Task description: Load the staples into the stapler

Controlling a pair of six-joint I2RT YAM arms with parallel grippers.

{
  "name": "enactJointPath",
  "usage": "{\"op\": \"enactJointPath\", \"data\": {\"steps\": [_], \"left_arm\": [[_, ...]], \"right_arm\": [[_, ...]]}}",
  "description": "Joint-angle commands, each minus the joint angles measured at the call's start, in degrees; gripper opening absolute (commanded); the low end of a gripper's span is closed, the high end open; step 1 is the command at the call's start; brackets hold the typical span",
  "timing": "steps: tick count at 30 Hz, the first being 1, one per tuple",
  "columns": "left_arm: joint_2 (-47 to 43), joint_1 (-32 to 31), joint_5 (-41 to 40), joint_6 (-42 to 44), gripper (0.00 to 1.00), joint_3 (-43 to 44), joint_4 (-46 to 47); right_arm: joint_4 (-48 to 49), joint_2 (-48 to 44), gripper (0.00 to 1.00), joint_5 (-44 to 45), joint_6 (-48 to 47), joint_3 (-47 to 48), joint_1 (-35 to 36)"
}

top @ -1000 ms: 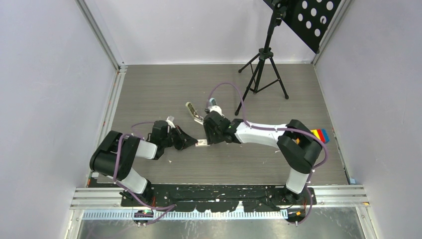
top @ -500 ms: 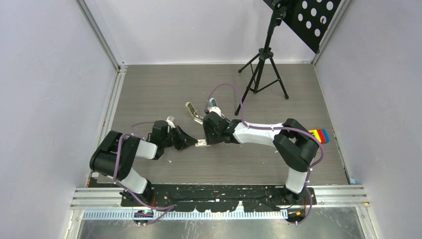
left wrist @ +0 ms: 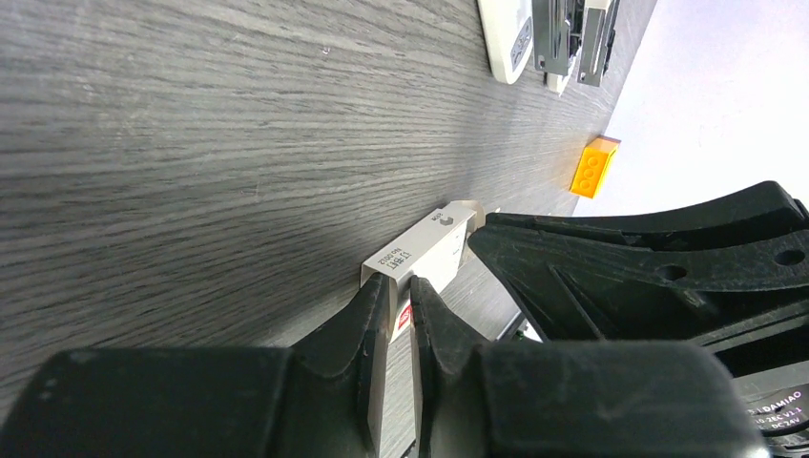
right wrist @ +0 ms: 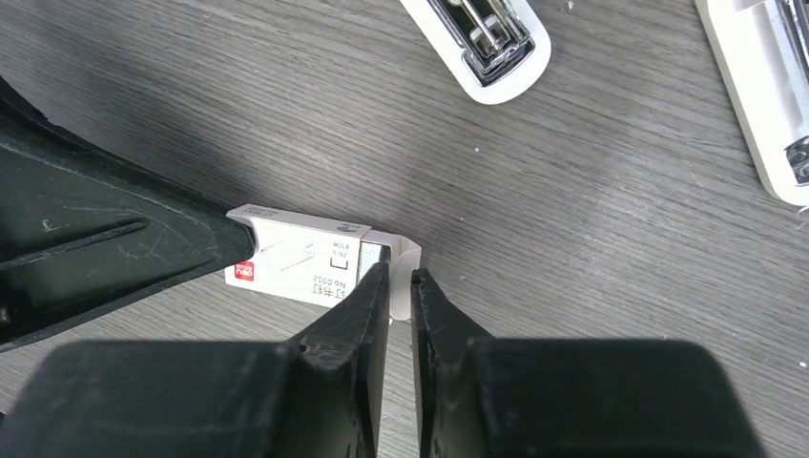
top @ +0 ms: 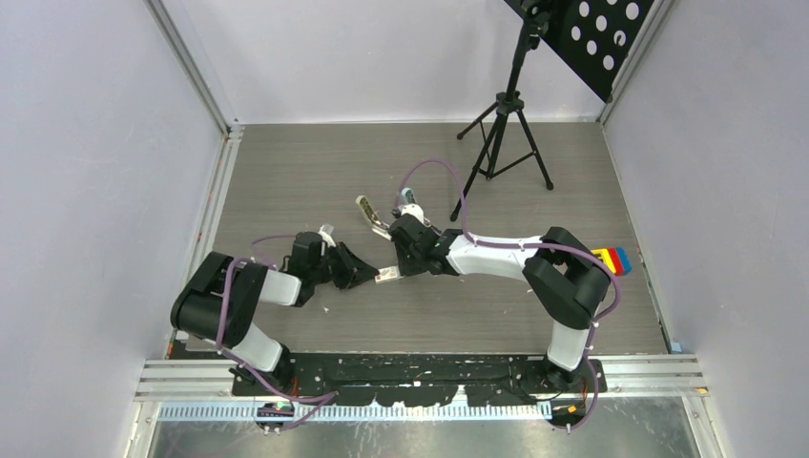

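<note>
The staples' small white box (right wrist: 291,260) with a red mark lies on the wood-grain table between my two grippers, seen from above as a white box (top: 386,275). My left gripper (left wrist: 400,291) is shut on one end of the box (left wrist: 426,246). My right gripper (right wrist: 401,279) has its jaws pinched on the white flap (right wrist: 399,250) at the opposite end. A white stapler (right wrist: 485,40) lies open just beyond the box, its metal channel showing. A second white stapler (right wrist: 768,91) lies to its right. From above, both staplers (top: 372,215) sit behind the right gripper (top: 394,270).
A black tripod (top: 504,134) with a perforated panel stands at the back right. Coloured toy bricks (top: 613,259) lie by the right arm's elbow, and an orange brick (left wrist: 594,167) shows in the left wrist view. Walls close in both sides.
My right gripper's jaws have narrowed onto the box's flap, and the right arm has edged slightly toward the box. My left gripper still holds the box in place.
</note>
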Motion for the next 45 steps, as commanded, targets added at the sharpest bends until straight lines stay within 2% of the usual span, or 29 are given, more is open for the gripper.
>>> {"op": "enactJointPath", "data": {"steps": [1, 5, 7, 13, 18, 24, 28, 34, 45], "left_arm": [[-2.4, -0.1, -1.1, 1.6, 0.17, -0.1, -2.0], [-6.4, -0.1, -1.8, 4.8, 0.25, 1.9, -8.7], [-10.4, -0.1, -3.3, 8.7, 0.34, 3.6, -15.8], [-19.3, -0.3, -8.2, 23.2, 0.66, 10.1, -31.6], [-20.5, -3.0, -7.9, 35.3, 0.81, 13.6, -34.7], [-20.6, -12.0, -14.9, 50.4, 0.85, 13.7, -32.9], [-20.8, -16.1, -16.3, 58.7, 0.85, 10.0, -25.4], [-18.2, -17.9, -12.3, 65.1, 0.87, 4.9, -15.0], [-11.8, -20.3, -10.5, 75.5, 0.86, 5.7, -8.2]], "right_arm": [[0.5, -1.6, 0.16, 2.1, 0.9, 0.0, 0.2], [0.5, -2.4, 0.05, 1.8, 0.9, -0.3, 0.1], [0.5, -2.3, 0.01, 1.7, 0.6, -0.3, 0.1], [0.5, -2.9, 0.00, 0.8, -0.4, -0.4, 0.1], [0.6, -3.6, 0.00, -0.7, -0.8, -0.4, 0.0], [0.3, -4.5, 0.00, -3.2, -1.7, -0.2, -0.6], [-0.7, -4.9, 0.00, -5.6, -2.5, 0.1, -1.3], [-0.9, -4.8, 0.00, -8.6, -3.7, 0.4, -2.2], [-2.8, -6.1, 0.00, -15.9, -7.1, -1.2, -4.5]]}}
